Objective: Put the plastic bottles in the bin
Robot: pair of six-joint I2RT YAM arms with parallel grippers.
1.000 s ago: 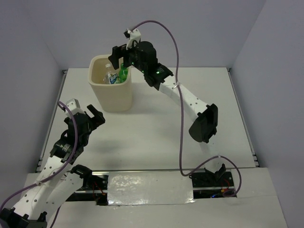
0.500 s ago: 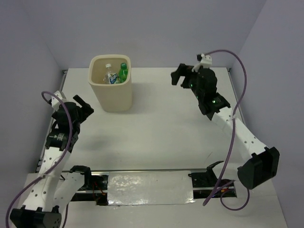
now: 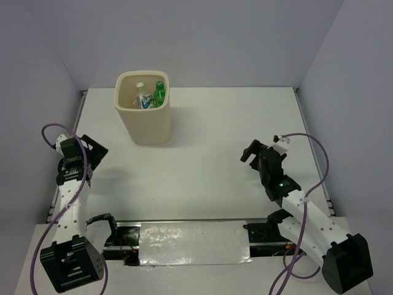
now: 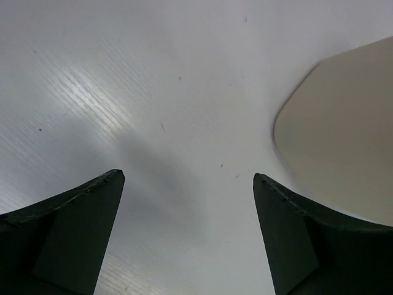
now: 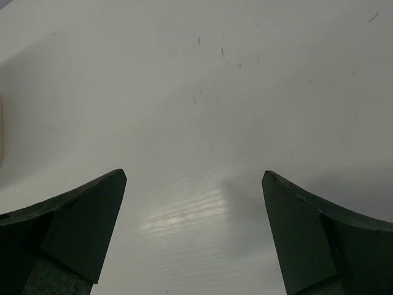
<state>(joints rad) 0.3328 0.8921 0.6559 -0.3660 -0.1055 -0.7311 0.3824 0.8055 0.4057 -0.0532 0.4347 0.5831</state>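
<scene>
The cream-beige bin (image 3: pixel 147 126) stands at the back left of the table. Inside it I see a green soda bottle (image 3: pixel 159 93) and a clear bottle with a blue label (image 3: pixel 144 100). No bottle lies on the table. My left gripper (image 3: pixel 93 147) is open and empty at the left edge, well in front of the bin; the bin's wall shows in the left wrist view (image 4: pixel 344 147). My right gripper (image 3: pixel 252 152) is open and empty over the right half of the table. In both wrist views the jaws stand wide apart over bare white table.
The white table (image 3: pixel 209 153) has raised side rails at the left and right edges. The arm bases and cables sit at the near edge. Pale walls close in the back and sides.
The right arm has pulled away from the bin, swung right and drawn back toward its base. The left arm has also retracted toward the left edge. The bottles stay in the bin.
</scene>
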